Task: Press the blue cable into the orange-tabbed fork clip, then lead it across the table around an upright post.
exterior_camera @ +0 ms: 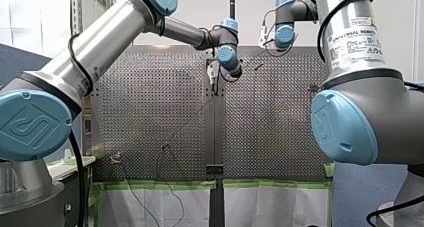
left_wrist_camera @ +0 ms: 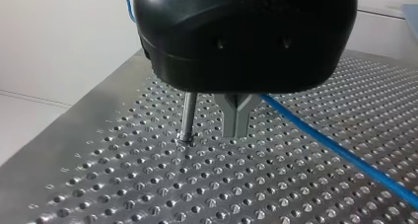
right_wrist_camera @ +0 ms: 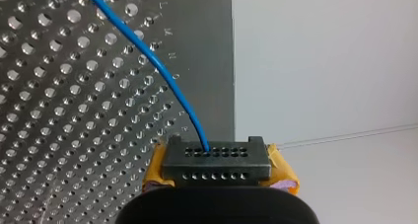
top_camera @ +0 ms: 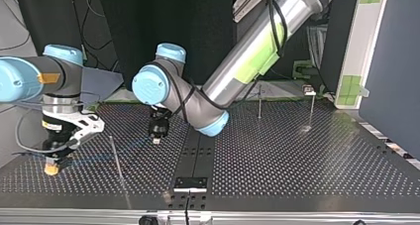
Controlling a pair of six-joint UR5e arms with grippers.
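The thin blue cable (left_wrist_camera: 340,152) runs taut from my left gripper (left_wrist_camera: 236,130) across the perforated table (left_wrist_camera: 148,184). The gripper's metal fingers are shut, and the cable comes out at their side. A slim upright post (left_wrist_camera: 188,118) stands just beside those fingers. In the right wrist view my right gripper (right_wrist_camera: 217,160) is shut with its yellow pads (right_wrist_camera: 283,172) on a black connector block (right_wrist_camera: 217,157) at the cable's end (right_wrist_camera: 148,51). In the top view my right gripper (top_camera: 52,168) sits low at the left and my left gripper (top_camera: 157,138) hovers near the middle.
At the top view's far right stand two more thin posts (top_camera: 259,103) (top_camera: 312,111) and a small clip (top_camera: 308,90). A leaning rod (top_camera: 119,160) rises between the two grippers. A dark strip (top_camera: 198,150) splits the plate down its middle. Green tape (exterior_camera: 160,184) lines the plate's near edge.
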